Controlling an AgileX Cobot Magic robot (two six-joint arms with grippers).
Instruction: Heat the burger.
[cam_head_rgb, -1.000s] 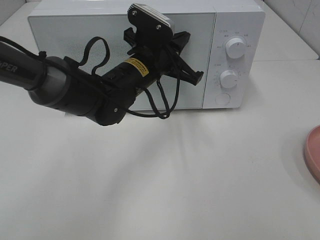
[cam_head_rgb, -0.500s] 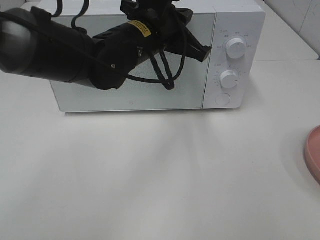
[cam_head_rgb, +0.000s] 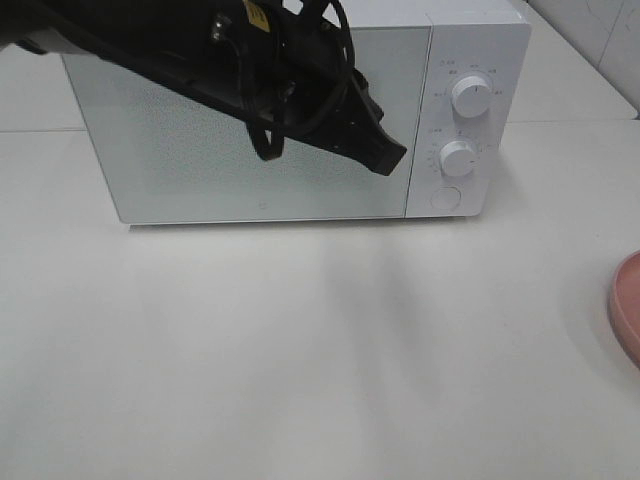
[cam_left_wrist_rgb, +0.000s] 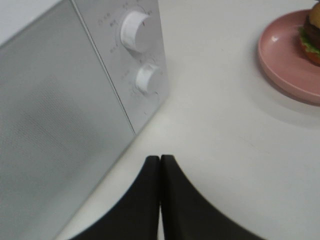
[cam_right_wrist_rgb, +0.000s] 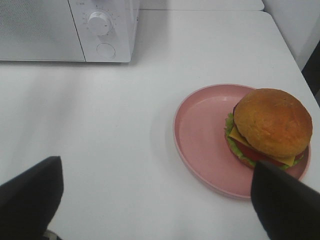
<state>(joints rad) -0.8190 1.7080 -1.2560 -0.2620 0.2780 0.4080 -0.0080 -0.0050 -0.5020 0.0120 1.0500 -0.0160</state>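
Burger (cam_right_wrist_rgb: 271, 126) sits on your pink plate (cam_right_wrist_rgb: 200, 135), microwave (cam_head_rgb: 250, 120) door closed; your left gripper (cam_left_wrist_rgb: 160, 161) has jaws closed empty, right gripper (cam_right_wrist_rgb: 155, 195) jaws wide open.

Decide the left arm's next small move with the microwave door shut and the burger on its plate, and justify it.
Probably draw the shut left gripper back from the microwave and open its jaws: the door is closed, and the burger waits on the pink plate.

White table (cam_head_rgb: 300, 350), microwave (cam_head_rgb: 250, 150), pink plate (cam_right_wrist_rgb: 210, 135)
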